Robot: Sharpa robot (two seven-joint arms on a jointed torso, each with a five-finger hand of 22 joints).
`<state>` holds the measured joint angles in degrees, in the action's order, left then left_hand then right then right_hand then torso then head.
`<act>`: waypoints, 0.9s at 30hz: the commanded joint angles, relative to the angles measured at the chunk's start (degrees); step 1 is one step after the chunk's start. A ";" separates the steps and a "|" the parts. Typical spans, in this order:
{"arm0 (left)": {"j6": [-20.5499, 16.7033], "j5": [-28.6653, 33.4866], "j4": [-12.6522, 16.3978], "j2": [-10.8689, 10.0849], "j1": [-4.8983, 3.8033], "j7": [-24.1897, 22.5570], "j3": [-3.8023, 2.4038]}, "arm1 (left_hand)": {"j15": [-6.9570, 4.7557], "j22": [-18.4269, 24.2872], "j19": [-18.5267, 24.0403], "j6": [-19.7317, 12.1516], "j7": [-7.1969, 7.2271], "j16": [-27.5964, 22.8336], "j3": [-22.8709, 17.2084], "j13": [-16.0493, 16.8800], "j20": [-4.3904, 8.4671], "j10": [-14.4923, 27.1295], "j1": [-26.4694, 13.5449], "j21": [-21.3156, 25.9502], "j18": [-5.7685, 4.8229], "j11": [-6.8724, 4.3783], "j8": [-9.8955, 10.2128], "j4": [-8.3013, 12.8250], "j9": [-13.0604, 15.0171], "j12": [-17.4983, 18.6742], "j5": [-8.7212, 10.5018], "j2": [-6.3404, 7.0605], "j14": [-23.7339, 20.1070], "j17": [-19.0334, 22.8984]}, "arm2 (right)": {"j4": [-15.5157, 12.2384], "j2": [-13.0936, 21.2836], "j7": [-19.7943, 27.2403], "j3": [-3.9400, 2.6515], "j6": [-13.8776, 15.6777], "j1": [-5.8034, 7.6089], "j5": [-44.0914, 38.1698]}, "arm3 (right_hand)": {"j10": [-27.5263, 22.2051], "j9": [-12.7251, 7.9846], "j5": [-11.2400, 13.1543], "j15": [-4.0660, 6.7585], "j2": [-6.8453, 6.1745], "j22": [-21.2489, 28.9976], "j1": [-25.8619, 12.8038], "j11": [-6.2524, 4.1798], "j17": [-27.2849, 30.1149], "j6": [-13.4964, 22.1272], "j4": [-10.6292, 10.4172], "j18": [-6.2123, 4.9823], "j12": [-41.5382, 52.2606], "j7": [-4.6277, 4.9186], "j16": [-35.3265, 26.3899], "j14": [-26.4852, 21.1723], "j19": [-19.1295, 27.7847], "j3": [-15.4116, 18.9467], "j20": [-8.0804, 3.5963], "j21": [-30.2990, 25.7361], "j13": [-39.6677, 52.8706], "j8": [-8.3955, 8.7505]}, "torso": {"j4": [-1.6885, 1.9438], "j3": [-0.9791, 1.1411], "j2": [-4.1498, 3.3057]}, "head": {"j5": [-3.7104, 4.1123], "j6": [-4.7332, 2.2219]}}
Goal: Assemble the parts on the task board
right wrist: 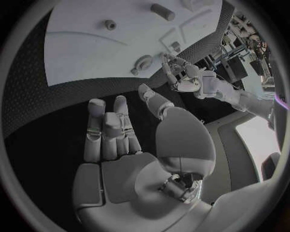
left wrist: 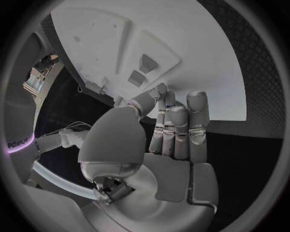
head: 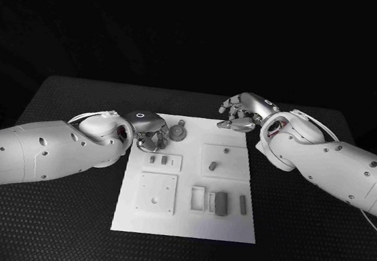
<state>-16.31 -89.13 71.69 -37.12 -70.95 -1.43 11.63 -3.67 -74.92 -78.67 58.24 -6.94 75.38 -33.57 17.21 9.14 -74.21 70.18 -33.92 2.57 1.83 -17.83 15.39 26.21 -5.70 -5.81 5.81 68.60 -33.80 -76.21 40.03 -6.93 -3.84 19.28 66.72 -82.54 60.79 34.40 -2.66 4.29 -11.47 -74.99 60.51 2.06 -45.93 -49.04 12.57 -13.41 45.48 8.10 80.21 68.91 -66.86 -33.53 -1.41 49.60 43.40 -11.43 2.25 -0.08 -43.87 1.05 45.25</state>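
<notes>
While both silver many-fingered hands hover at the far end of the flat white rectangular task board [head: 185,225], neither one holds a part. The left hand [head: 151,132] hangs over the board's far left corner, its fingers curled and close together, nothing in them. Just beside it lies a round grey disc-shaped part [head: 179,131], apart from the fingertips. The right hand [head: 244,112] sits at the board's far right corner, fingers loosely curved and parted, empty. On the board, two small grey block parts [head: 158,160] stand in a raised narrow rectangular plate near the left hand, and a short grey peg part [head: 212,165] stands upright in the square plate to the right. Nearer the robot, several dark grey bar-shaped parts [head: 222,203] lie side by side on the right, next to a white square plate [head: 157,192] with a round hole in it. The board rests on the black textured table [head: 70,101].
</notes>
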 commanded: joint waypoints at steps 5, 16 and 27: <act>1.21 -0.38 0.23 0.15 0.04 -0.08 0.05 | -0.33 -0.85 0.11 0.04 -0.22 -0.27 0.12 0.09 0.35 -0.84 -0.48 0.21 6.05 0.59 -0.24 -0.31 0.06 0.38 0.06 -0.12 -0.11 -0.11 | -0.03 -0.01 0.39 -0.01 -0.13 -0.02 -0.09 | 0.42 0.08 -0.06 -0.10 0.37 -0.81 -0.06 0.08 0.10 0.31 0.47 -1.59 -0.32 0.57 -0.20 -0.03 0.04 -0.02 -0.54 -0.07 -0.08 0.23 | 0.01 0.01 -0.03 | 0.01 0.01; 2.85 -0.69 -0.28 0.45 0.03 1.39 0.20 | -0.13 -0.95 0.45 -0.57 -0.46 -0.37 0.26 0.22 0.31 -0.27 -0.73 0.40 6.01 0.82 0.11 -0.52 -0.14 0.94 0.34 0.36 -0.55 -0.25 | -0.07 0.04 0.40 -0.01 -0.13 -0.02 -0.09 | 0.42 0.09 -0.06 -0.10 0.36 -0.80 -0.07 0.08 0.11 0.31 0.47 -1.59 -0.32 0.57 -0.21 -0.03 0.04 -0.02 -0.54 -0.07 -0.11 0.24 | -0.01 0.03 -0.04 | 0.02 0.01; 1.11 -0.28 -0.19 0.20 0.03 1.85 0.39 | 0.83 -1.09 1.16 -8.33 0.34 -0.21 3.09 0.34 -0.54 2.42 -2.39 0.64 6.62 1.80 4.05 -0.20 -1.88 1.85 0.62 2.85 -1.71 -0.78 | -0.08 0.17 0.36 -0.01 -0.08 -0.02 -0.09 | 0.41 0.09 -0.06 -0.10 0.33 -0.80 -0.08 0.08 0.11 0.33 0.47 -1.59 -0.33 0.57 -0.21 -0.04 0.05 -0.01 -0.53 -0.08 -0.13 0.25 | 0.01 0.01 -0.01 | 0.05 0.10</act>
<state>-15.21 -89.38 71.37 -36.94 -70.88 0.15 12.06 -2.87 -74.91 -77.66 50.15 -6.65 75.15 -30.88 17.50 8.93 -72.26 67.83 -33.55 2.11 3.77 -13.93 15.22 24.36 -3.92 -5.15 8.14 67.14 -34.49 -76.23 40.17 -6.93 -3.84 19.28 66.72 -82.54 60.78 34.43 -2.66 4.29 -11.47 -74.98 60.51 2.06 -45.88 -48.98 12.57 -13.42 45.48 8.19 80.21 68.91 -66.85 -33.53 -1.39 49.60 43.36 -11.43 2.25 -0.05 -43.90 1.11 45.31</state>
